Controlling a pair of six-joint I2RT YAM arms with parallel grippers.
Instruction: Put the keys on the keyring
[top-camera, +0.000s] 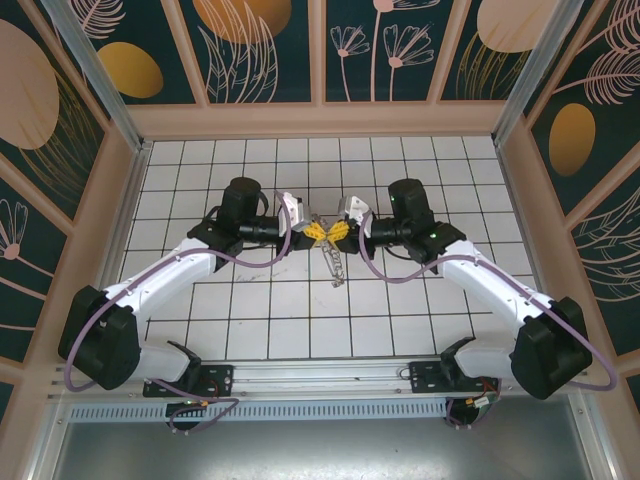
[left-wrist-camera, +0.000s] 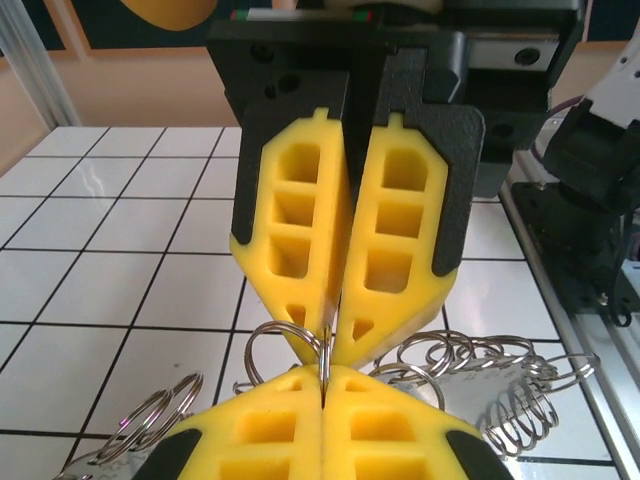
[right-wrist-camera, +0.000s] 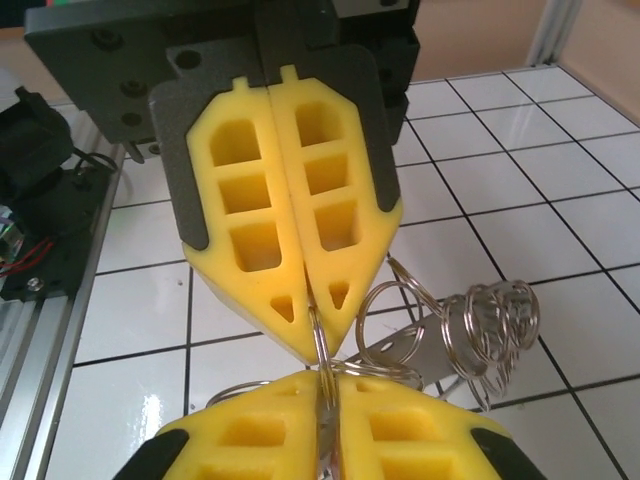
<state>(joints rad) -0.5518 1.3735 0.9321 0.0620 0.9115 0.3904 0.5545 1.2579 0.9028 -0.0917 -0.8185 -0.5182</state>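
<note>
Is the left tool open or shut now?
Shut: the left tool presses its yellow fingers together on a thin ring of the keyring.

Left claw, right claw pinched tip-to-tip

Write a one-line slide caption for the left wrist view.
Left hand and right hand meet tip to tip, both pinching the keyring above the table.

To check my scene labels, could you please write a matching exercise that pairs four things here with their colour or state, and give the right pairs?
Things:
1. left gripper
2. keyring
3. table
4. cable

Descriptions:
A. white tiles with dark grid lines
B. purple
C. shut, pinching a wire ring
D. a bunch of silvery metal rings

Pairs: 1-C, 2-D, 3-A, 4-B
</note>
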